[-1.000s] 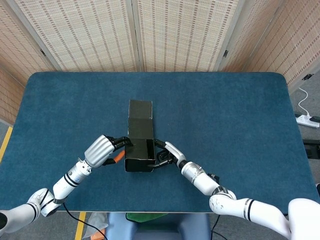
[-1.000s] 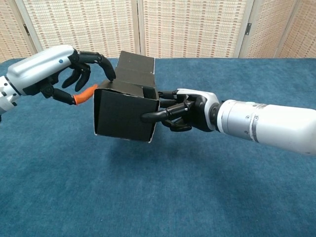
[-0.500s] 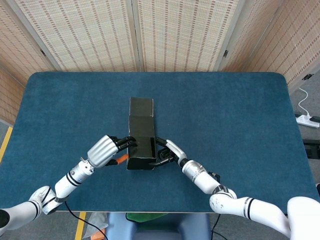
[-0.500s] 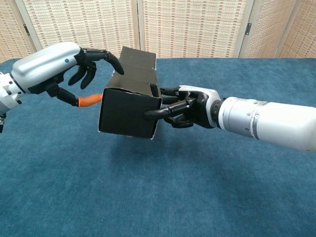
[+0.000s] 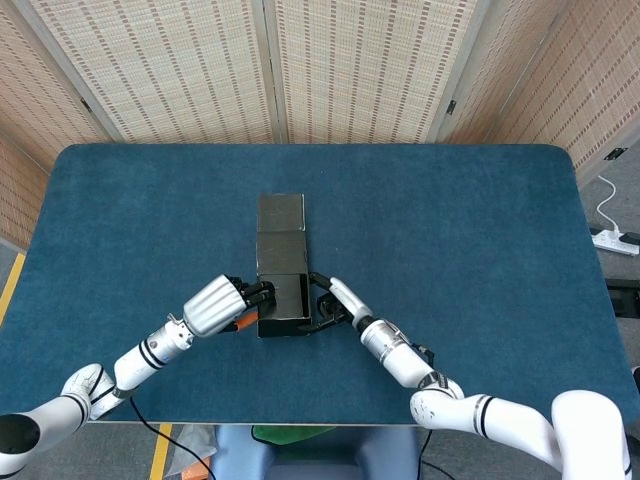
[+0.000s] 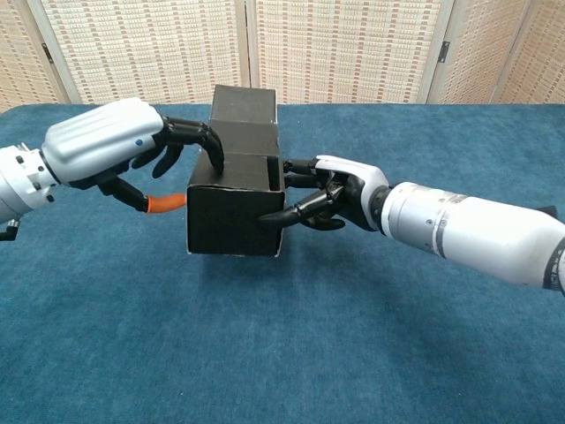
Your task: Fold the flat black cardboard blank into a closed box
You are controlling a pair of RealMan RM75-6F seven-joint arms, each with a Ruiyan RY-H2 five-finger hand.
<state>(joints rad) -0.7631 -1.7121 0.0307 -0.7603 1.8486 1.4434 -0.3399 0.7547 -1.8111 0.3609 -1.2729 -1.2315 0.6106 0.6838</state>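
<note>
1. From the head view we are looking down on a blue table (image 5: 480,230). The black cardboard box (image 5: 281,262) is lying a little toward 7 o'clock of the table's centre, running lengthwise from 12 to 6 o'clock. Its near half is already forming a squared tube, while a flat flap is sticking out at the far end, toward 12 o'clock.

2. In that view our left hand (image 5: 222,304) is pressing against the box from 9 o'clock, fingers curled onto its upper edge. Our right hand (image 5: 334,304) is meeting it from 3 o'clock, fingers lying against the side wall. Both hands are clamping the box between them.

3. From the chest view the box (image 6: 235,217) is sitting low over the table; we cannot tell whether it is touching. Its near end panel is facing us and looks shut.

4. Here our left hand (image 6: 124,152) is hooking dark fingers over the top left edge, an orange-tipped thumb pointing at the left wall. Our right hand (image 6: 328,193) is touching the right wall with fingers spread.

5. We are judging the task well along: the body is formed and the near end closed. The far flap seems left to fold and tuck in.
</note>
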